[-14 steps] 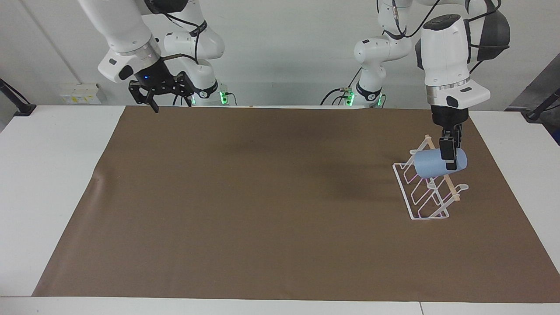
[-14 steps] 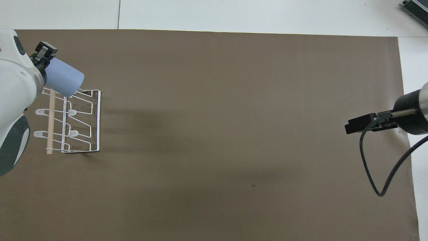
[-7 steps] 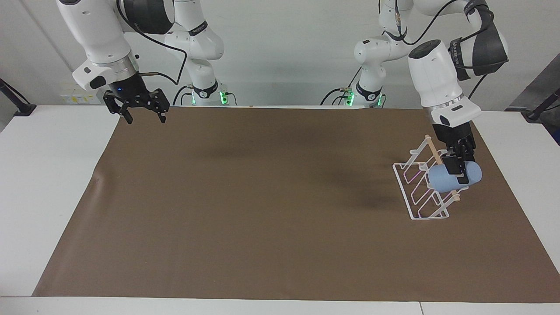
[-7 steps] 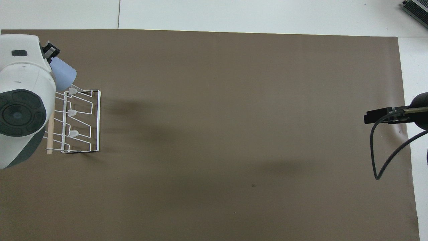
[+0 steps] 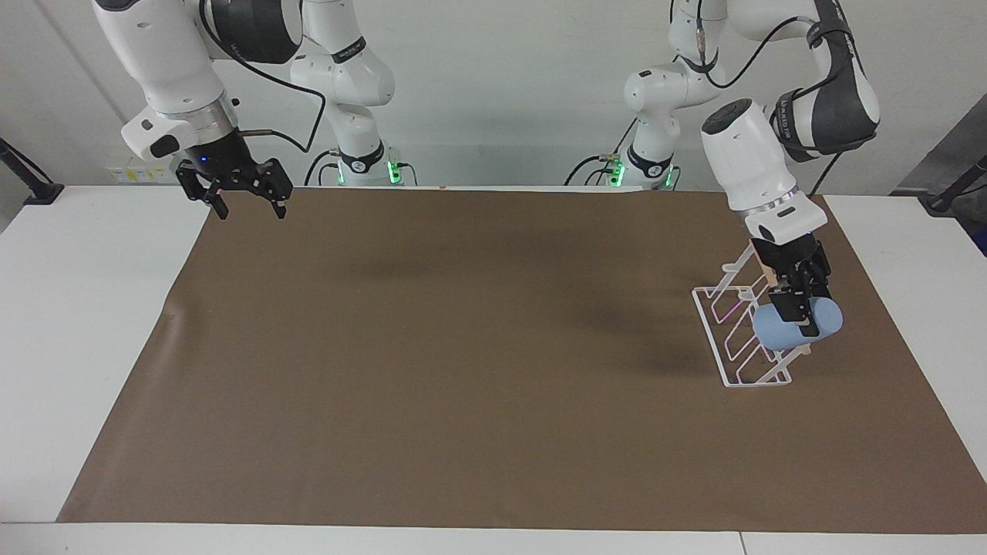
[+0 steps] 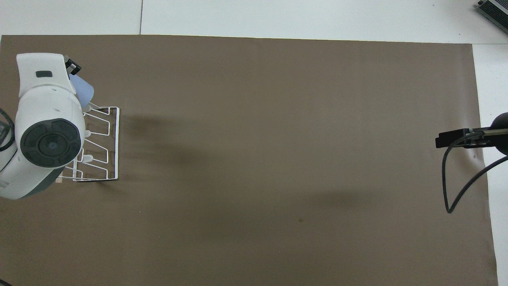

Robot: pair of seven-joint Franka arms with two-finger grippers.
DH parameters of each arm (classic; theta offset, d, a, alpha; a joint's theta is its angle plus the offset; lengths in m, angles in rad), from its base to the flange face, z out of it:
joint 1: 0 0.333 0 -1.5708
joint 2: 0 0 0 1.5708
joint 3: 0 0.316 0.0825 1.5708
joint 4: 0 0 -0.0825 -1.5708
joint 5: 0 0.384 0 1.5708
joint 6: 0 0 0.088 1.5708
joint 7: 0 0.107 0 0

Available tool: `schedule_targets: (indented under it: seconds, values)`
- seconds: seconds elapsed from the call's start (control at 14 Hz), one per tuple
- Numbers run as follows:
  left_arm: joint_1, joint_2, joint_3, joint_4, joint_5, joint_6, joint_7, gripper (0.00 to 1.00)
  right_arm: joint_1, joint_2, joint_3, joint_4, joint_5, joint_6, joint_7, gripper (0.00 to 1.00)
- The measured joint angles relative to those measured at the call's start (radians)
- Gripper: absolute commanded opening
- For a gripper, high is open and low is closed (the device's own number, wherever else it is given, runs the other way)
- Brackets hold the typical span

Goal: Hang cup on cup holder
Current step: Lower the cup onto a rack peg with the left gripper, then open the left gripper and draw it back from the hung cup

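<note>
White wall at the robots' end; white table (image 5: 92,324) under a brown mat (image 5: 463,362) that covers most of it.

Rack (image 5: 740,339) stands on the mat toward the left arm's end, white wire, rectangular base, prongs slanting up to a wooden dowel (image 5: 763,266).

Left gripper (image 5: 800,312) is coming down above the rack, fingers clamped on the cup (image 5: 779,327). Cup is light blue and lies on its side, clear of the mat. Long axis roughly level, running along the table's length: one end faces the table's middle, the other the left arm's end of the table. Which end is the mouth: cannot tell. It is at the part of the rack farther from the robots. Whether a prong is inside it: cannot tell.

Overhead, the left arm's white wrist (image 6: 47,127) covers the dowel and much of the rack (image 6: 107,143); only a sliver of cup (image 6: 84,92) shows past it, with a black fingertip (image 6: 73,66) just above.

Right gripper (image 5: 247,202) hangs in the air over the mat's edge at the right arm's end, waiting, fingers spread wide, holding nothing. Overhead only its black tip (image 6: 452,139) and a looped cable (image 6: 456,186) show at the frame edge; the rest is cut off.
</note>
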Motion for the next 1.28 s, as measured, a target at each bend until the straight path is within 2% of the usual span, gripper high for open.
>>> schedule_targets:
  seconds: [1.14,1.21,1.28]
  values:
    - [0.0,0.003,-0.001,-0.084,0.063,0.019,-0.067,0.0,-0.006,-0.005,0.003,0.0,0.0,-0.004,0.0,1.0]
    - [0.0,0.003,-0.001,-0.089,0.063,0.022,-0.069,0.11,-0.006,-0.005,0.003,0.0,0.0,-0.004,0.0,1.0]
    - [0.0,0.003,-0.002,-0.093,0.063,0.028,-0.069,0.44,-0.006,-0.005,0.003,0.0,0.0,-0.004,0.0,1.0]
